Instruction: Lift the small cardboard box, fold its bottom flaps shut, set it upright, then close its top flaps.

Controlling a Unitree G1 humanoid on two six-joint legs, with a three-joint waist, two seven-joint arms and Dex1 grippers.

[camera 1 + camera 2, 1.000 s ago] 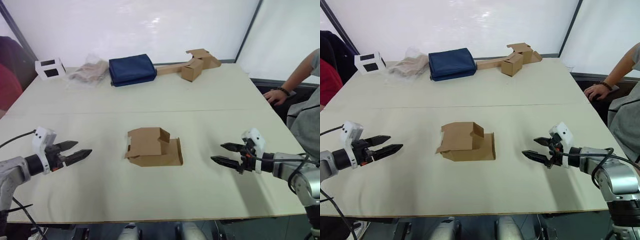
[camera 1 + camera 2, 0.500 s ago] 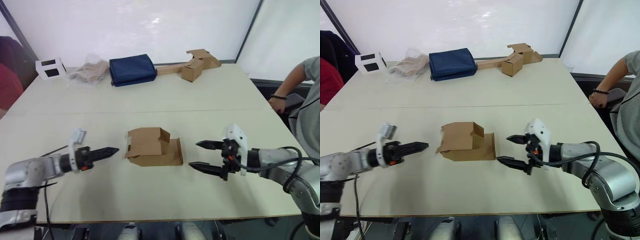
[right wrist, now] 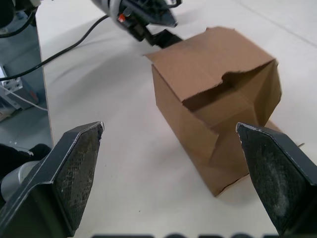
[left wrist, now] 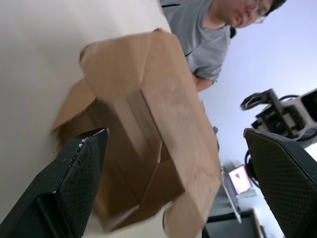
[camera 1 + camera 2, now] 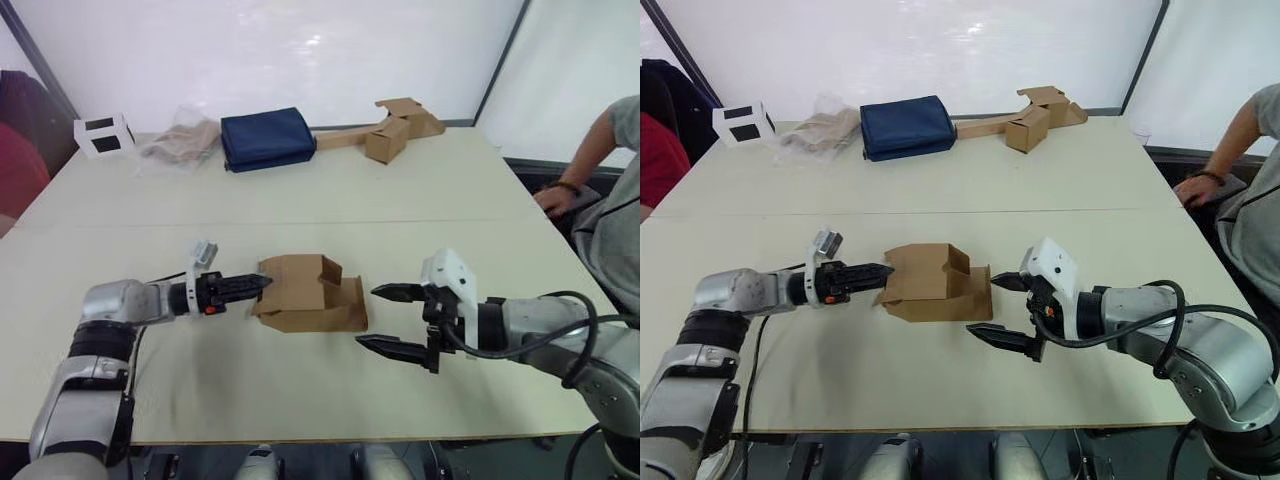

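From my left eye view, the small plain brown cardboard box (image 5: 305, 292) lies on its side on the pale bench (image 5: 330, 190), near the middle of the front half, so I judge the task is hardly begun: the box is not lifted, no flap is folded, and it is not upright. Its long axis runs across me, from my left to my right; one open end with loose flaps faces my left claw (image 5: 252, 286), the other end with a flat flap on the bench faces my right claw (image 5: 384, 318). My left claw is at the box's left edge, and from here I cannot tell if its fingers are apart. My right claw is spread wide, just beside the right end, not touching. In the right eye view the same is seen, with the box between both claws. In my left wrist view the box fills the gap between my two widely spread fingers (image 4: 74, 171), its open end toward me. In my right wrist view my fingers (image 3: 74, 163) stand wide apart, and the notched flap (image 3: 218, 67) is open.
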